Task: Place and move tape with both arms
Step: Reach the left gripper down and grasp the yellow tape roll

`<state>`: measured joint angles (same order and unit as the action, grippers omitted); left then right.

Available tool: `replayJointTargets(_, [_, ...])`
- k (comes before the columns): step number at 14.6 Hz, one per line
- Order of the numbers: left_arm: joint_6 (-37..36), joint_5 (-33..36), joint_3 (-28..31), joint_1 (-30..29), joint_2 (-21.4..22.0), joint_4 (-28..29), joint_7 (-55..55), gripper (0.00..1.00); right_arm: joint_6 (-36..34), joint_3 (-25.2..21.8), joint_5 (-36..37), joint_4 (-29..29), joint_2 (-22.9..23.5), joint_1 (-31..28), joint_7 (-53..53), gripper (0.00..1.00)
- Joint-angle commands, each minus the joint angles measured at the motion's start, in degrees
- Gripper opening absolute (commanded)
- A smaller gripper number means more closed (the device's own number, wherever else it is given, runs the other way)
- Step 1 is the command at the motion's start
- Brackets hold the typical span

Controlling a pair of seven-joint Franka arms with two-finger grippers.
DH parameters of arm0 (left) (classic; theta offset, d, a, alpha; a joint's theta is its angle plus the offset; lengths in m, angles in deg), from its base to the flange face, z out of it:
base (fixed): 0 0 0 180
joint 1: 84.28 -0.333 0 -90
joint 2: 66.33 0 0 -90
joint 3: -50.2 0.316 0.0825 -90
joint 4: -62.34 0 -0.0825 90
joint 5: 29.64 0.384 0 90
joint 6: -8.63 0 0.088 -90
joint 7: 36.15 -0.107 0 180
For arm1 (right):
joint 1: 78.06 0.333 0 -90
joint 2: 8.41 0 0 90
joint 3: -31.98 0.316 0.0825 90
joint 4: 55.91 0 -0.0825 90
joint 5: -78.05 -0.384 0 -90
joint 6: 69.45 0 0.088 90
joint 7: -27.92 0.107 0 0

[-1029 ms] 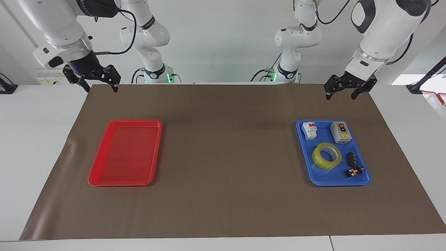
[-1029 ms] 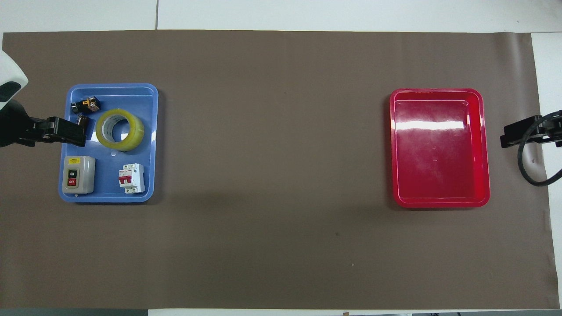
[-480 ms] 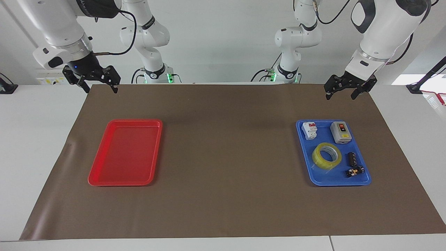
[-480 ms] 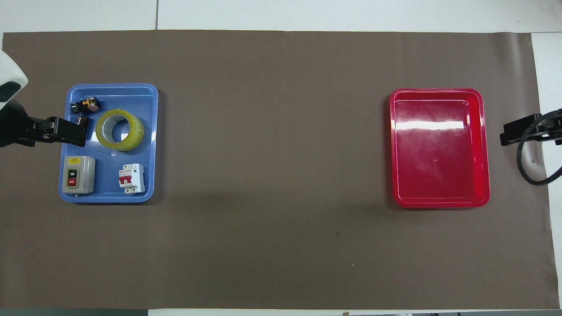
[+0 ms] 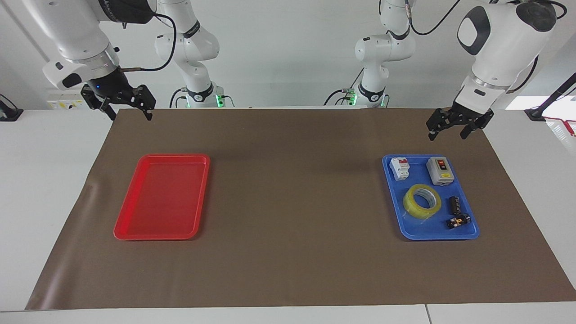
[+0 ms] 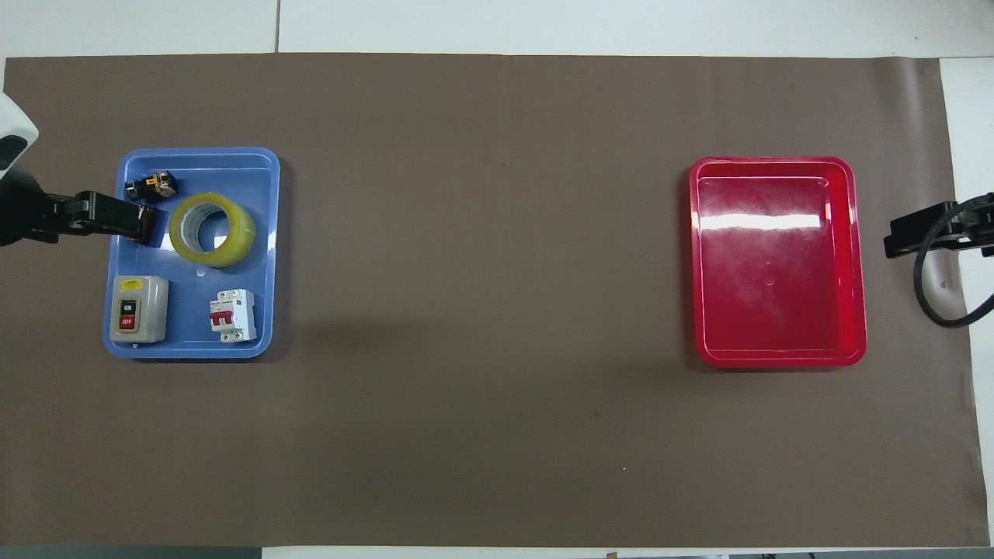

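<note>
**Reach for the tape, barely begun**

Tape (image 5: 421,201) flat in blue tray (image 5: 468,232), lower right of facing view. Left gripper (image 5: 460,126) raised at upper right, jaws apart. Right gripper (image 5: 118,103) waiting upper left, jaws apart. Next, probably: descend over roll, straddle rim.

Yellow tape (image 5: 421,201) roll, lying flat, in blue tray (image 5: 468,231)
</note>
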<state>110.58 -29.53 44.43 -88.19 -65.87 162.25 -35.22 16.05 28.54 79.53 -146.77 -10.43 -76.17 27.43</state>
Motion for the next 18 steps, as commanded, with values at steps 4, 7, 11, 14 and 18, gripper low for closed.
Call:
replayJointTargets(4, [16.14,-0.8,0.06,-3.81,-7.74,6.16,-0.4,1.0,0.81,0.36,0.45,-1.6,-1.23,-0.49,-0.75,1.0])
replayJointTargets(7, [24.24,-0.8,0.06,-3.9,-10.64,10.21,-0.22,1.0,0.81,0.36,0.45,-1.6,-1.14,-0.4,-0.75,1.0])
replayJointTargets(11, [27.86,-0.54,0.15,-5.66,-13.99,11.36,-0.39,0.91,0.81,0.36,0.45,-1.6,-1.23,-0.49,-0.75,1.0])
replayJointTargets(14, [28.3,-0.54,0.15,-5.49,-15.83,11.53,1.61,0.77,0.81,0.36,0.45,-1.6,-1.23,-0.49,-0.66,1.0])
replayJointTargets(18, [29.88,-0.54,0.15,-5.22,-16.72,12.5,3.74,0.64,0.81,0.36,0.45,-1.6,-1.23,-0.49,-0.66,1.0])
